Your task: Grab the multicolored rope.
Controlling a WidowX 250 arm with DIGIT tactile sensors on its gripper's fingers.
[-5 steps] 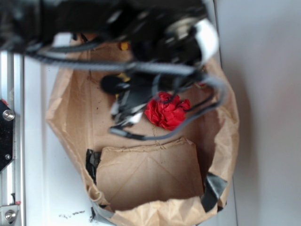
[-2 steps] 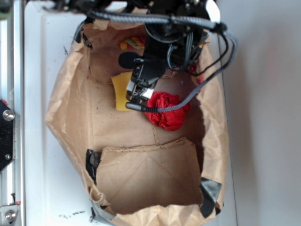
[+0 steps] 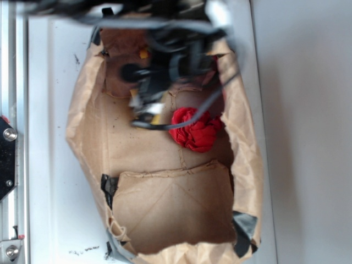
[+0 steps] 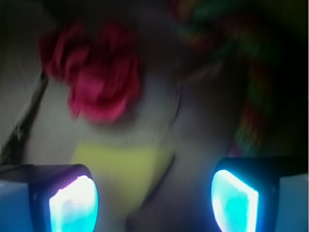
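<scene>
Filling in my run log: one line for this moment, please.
gripper: open, empty | multicolored rope: ungrasped, ahead-right in wrist view | red cloth ball, yellow sponge: inside paper bag

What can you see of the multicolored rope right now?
Only a blurred part of the multicolored rope shows in the wrist view: thick, twisted, with red, yellow and green strands. It curves from the top middle down the right side, lying on the brown paper bag's floor. Nothing visibly touches it. The arm hides it in the exterior view.
</scene>
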